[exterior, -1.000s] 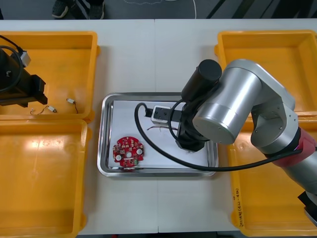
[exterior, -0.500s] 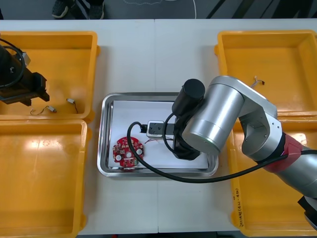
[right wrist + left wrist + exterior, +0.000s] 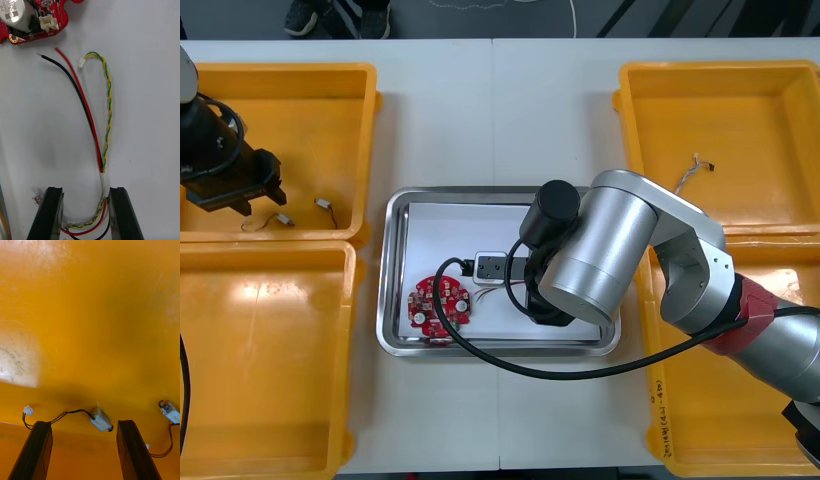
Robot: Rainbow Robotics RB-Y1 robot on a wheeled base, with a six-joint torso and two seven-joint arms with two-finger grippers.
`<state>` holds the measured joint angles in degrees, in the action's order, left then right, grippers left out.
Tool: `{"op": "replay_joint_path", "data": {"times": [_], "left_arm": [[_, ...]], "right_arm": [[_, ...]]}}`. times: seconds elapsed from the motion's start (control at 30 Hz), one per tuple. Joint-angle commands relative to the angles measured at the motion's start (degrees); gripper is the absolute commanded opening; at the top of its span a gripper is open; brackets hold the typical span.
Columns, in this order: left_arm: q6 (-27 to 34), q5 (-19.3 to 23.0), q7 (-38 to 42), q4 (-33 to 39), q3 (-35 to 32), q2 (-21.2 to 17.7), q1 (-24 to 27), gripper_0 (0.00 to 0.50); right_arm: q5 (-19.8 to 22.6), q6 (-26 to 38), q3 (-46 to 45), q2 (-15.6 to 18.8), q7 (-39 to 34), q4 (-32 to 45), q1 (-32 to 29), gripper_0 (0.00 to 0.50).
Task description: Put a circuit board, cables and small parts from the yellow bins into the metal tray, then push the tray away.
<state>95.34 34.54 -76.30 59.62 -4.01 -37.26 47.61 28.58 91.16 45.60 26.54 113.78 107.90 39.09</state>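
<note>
So, the right gripper (image 3: 86, 189) is down low inside the metal tray (image 3: 394, 285) in the middle of the bench (image 3: 500, 110). Its jaws are opening around the looped end of a cable bundle (image 3: 103, 175): red, black and a twisted yellow-green pair taped together. The rest of the bundle trails flat across the white tray floor toward the round red circuit board (image 3: 440, 303), which sits in the tray's near-left corner. My guess is it's laying the cable beside the board rather than on top of it, to leave room for the parts. Lifting away looks like the next step.

Meanwhile the left gripper (image 3: 84, 423) hangs over the far yellow bin (image 3: 300, 72) on the left side, jaws wide open and empty. A small metal part (image 3: 100, 419) with a black lead lies just ahead, in line with the gap. A second one (image 3: 170, 413) lies just outside one finger. Probably staged for the next pick.
</note>
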Motion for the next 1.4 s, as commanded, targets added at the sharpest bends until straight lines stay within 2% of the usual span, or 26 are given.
{"op": "replay_joint_path", "data": {"times": [0.03,0.27,0.57,0.6,0.7,0.93,1.07,1.13,1.27,1.3,1.37,1.4], "left_arm": [[-1.82,-0.35,-1.31,-0.65,1.73,-0.88,2.93,0.500],[-1.82,-1.06,-0.78,-1.61,1.82,0.70,2.93,0.500],[-1.82,-1.41,-0.25,-2.49,1.73,1.75,2.84,0.500],[-1.73,-1.76,-0.17,-2.58,1.73,2.10,2.84,0.500],[-1.82,-2.38,0.10,-2.58,1.73,2.54,2.66,0.500],[-2.70,-3.52,0.54,-2.67,1.73,3.60,2.31,0.500],[-3.75,-3.69,0.80,-2.67,1.73,4.04,1.70,0.500],[-4.19,-3.78,0.98,-2.67,1.82,4.13,1.43,0.479],[-4.98,-3.61,1.15,-2.67,1.73,4.13,0.91,0.354],[-5.07,-3.52,1.15,-2.67,1.73,4.13,0.82,0.245],[-5.07,-3.34,1.24,-2.67,1.82,4.13,0.82,0.076],[-5.07,-3.34,1.24,-2.67,1.82,4.13,0.82,0.026]], "right_arm": [[0.33,-0.11,0.54,0.71,2.32,0.82,2.40,0.500],[1.04,1.39,-0.86,0.71,1.97,1.43,3.28,0.500],[7.63,8.33,-8.68,1.15,2.32,2.58,6.27,0.500],[9.56,9.47,-11.14,1.59,2.32,2.93,6.70,0.500],[11.58,11.58,-15.89,2.73,2.14,3.19,7.41,0.500],[12.81,18.44,-26.26,5.28,1.88,3.28,8.81,0.500],[12.81,18.84,-30.30,7.83,1.53,3.19,9.61,0.500],[12.73,18.84,-32.15,8.88,1.27,2.84,9.87,0.500],[13.43,18.84,-36.46,10.73,0.83,-0.15,11.01,0.500],[13.52,18.84,-37.78,11.17,0.56,-1.82,11.45,0.500],[13.69,18.84,-39.53,11.61,0.30,-4.54,12.07,0.500],[13.61,18.84,-40.76,11.87,0.04,-6.39,12.51,0.500]]}}
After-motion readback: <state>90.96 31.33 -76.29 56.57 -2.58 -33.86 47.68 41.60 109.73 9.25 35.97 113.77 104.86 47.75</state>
